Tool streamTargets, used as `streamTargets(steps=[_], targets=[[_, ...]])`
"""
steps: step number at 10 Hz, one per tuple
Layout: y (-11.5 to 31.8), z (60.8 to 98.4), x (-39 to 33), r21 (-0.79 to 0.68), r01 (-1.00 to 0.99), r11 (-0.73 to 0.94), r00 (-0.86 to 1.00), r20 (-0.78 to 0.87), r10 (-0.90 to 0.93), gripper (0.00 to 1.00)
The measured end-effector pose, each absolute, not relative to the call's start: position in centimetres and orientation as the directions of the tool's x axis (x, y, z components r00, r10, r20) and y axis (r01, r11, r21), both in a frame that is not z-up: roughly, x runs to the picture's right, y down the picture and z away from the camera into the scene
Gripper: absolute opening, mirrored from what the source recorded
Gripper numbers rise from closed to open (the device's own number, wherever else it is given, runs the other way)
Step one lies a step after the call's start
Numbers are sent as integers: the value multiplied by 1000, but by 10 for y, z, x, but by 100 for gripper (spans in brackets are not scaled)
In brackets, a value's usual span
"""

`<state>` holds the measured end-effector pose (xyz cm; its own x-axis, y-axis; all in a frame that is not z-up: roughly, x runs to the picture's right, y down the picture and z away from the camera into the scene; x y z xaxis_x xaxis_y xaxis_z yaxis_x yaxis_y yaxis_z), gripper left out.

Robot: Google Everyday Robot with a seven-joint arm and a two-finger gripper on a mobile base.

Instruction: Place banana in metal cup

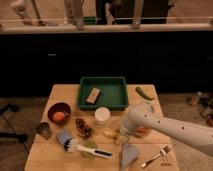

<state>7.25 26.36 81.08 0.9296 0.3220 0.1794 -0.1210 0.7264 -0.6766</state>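
Slippage is the main hazard: the banana (111, 133) is small and curved, so an off-centre grip could let it roll away across the worktop (50, 156). The metal cup (44, 130) stands well apart at the left edge, and a low carry could strike the brush (86, 149) lying between. The arm reaches in from the right and bends downward, placing the pincer (120, 135) at the banana. Whether the pincer is released or clenched cannot be told.

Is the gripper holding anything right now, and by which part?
Cannot tell: the gripper is down at the right end of the small pale yellow banana.
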Motion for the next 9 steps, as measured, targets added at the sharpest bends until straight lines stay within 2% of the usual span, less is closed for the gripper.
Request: streamTargets(steps=[1,4,5,9], targets=[[263,811,71,-679,-119,725,931,178,319,37],[261,807,70,-683,-115,722,934,173,312,6],[257,802,70,-677,-113,727,935,176,309,1],[235,769,61,-639,-74,765,938,216,271,0]])
